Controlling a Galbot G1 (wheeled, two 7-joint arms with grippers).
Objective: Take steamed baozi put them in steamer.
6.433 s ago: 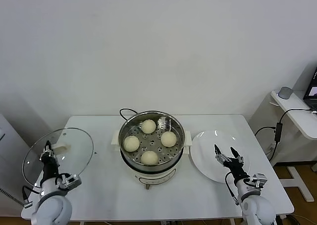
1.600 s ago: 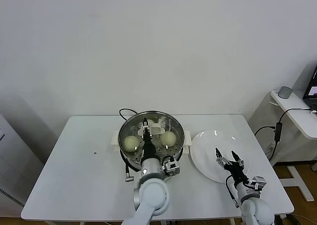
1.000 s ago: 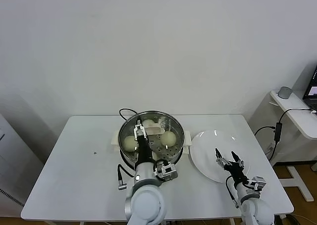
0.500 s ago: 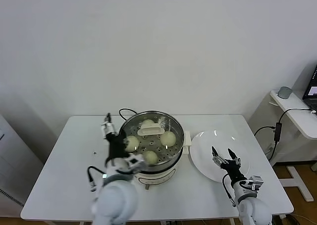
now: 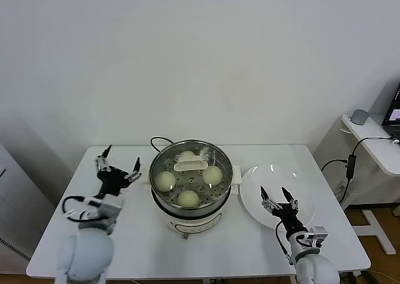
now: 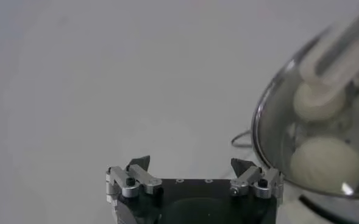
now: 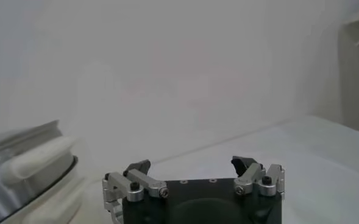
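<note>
All four pale cream dome-shaped baozi sit inside the shiny round steel steamer under its glass lid, with the left gripper nearer, just beside it, and the right gripper over the white plate, both spread empty.

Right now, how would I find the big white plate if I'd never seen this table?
Start at the shiny steamer in the middle of the white table. Look just to its right: the plate lies flat there. It is the only round thing with nothing on it, while the steamer holds buns under a glass lid.
</note>
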